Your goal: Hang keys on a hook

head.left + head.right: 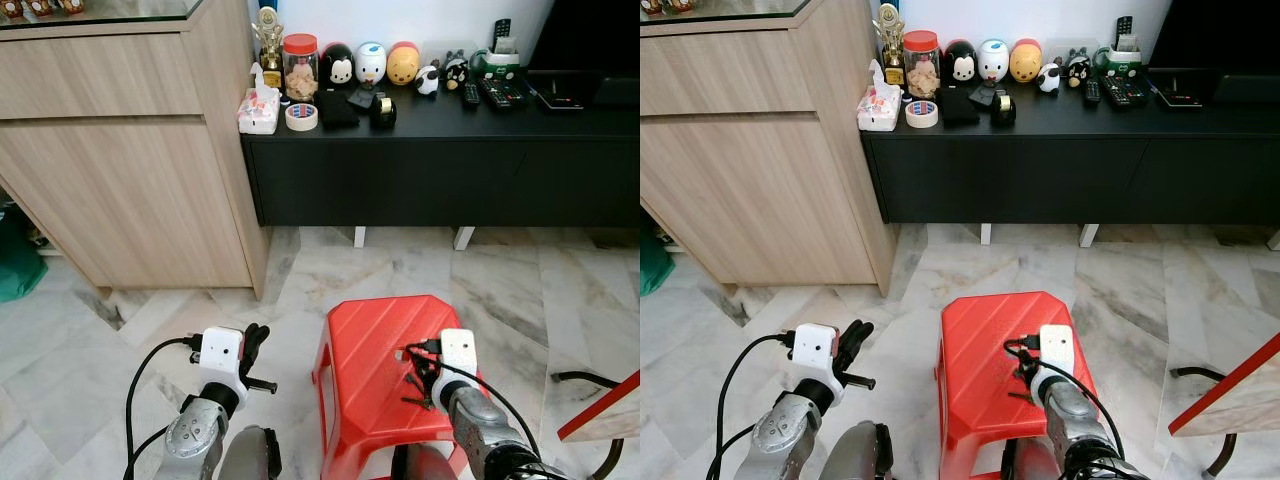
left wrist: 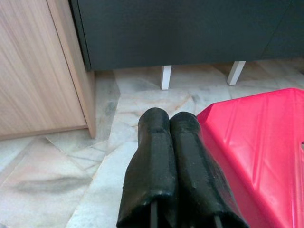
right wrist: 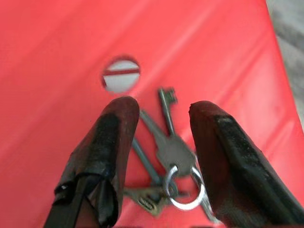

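A bunch of metal keys point(image 3: 167, 164) on a ring lies flat on the red plastic stool point(image 1: 370, 350), close to its round centre hole point(image 3: 121, 75). My right gripper point(image 3: 159, 114) hovers just over the keys, open, one finger on each side of them. In the left eye view the keys point(image 1: 415, 385) show as a dark cluster right before the right gripper point(image 1: 420, 375). Left of the stool, my left gripper point(image 1: 255, 345) is held high over the floor, its two fingers point(image 2: 168, 156) shut together and holding nothing.
A wooden cabinet point(image 1: 120, 150) stands at the left. A black low sideboard point(image 1: 440, 160) runs along the back wall, carrying a jar, tape rolls, toy figures and remotes. Marble floor point(image 1: 450, 280) lies between it and the stool. A red-edged board point(image 1: 600, 410) juts in at lower right.
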